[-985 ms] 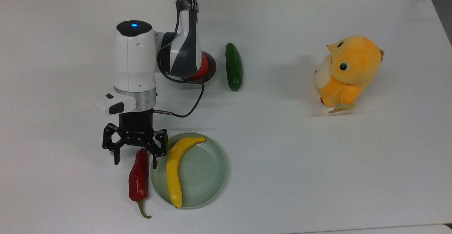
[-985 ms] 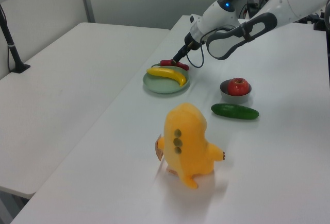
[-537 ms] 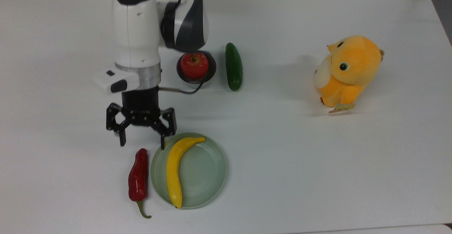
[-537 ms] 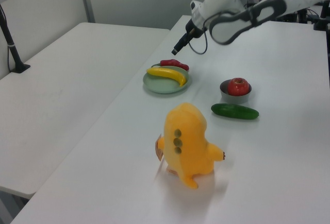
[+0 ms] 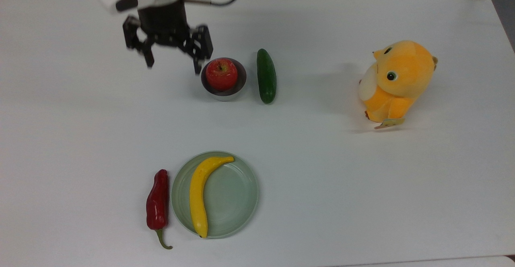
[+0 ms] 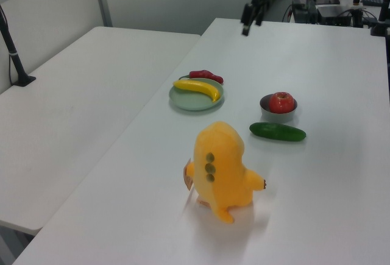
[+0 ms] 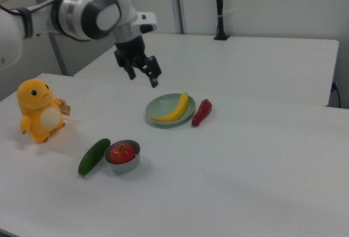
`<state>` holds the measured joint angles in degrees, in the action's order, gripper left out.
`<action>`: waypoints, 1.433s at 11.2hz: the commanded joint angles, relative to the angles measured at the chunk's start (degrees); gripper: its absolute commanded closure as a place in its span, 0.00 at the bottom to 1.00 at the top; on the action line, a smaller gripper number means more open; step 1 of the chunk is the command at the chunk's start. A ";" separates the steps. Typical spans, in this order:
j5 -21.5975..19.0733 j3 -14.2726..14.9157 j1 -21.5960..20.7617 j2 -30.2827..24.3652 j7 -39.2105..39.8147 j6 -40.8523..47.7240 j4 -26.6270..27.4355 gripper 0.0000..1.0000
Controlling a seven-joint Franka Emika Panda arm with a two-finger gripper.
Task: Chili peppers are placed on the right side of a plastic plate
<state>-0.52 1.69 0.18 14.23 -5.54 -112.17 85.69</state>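
Pincer has risen away (open, empty).

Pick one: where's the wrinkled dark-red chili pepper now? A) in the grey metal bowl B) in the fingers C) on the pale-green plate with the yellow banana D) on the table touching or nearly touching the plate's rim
D: the wrinkled dark-red chili pepper lies on the white table right beside the rim of the round pale-green plastic plate, on the top view's left; the open gripper is empty and far off.
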 commanded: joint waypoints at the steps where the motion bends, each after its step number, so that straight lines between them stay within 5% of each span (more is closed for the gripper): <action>1: -0.71 0.51 -1.59 -9.99 -3.87 13.95 3.87 0.00; 7: -4.58 0.69 -6.76 -20.46 -3.26 24.02 9.12 0.00; 16: -3.70 1.39 -7.83 -19.95 3.34 11.02 13.36 0.00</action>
<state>-4.33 2.36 -7.52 -4.83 -3.75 -97.75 96.85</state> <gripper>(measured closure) 0.000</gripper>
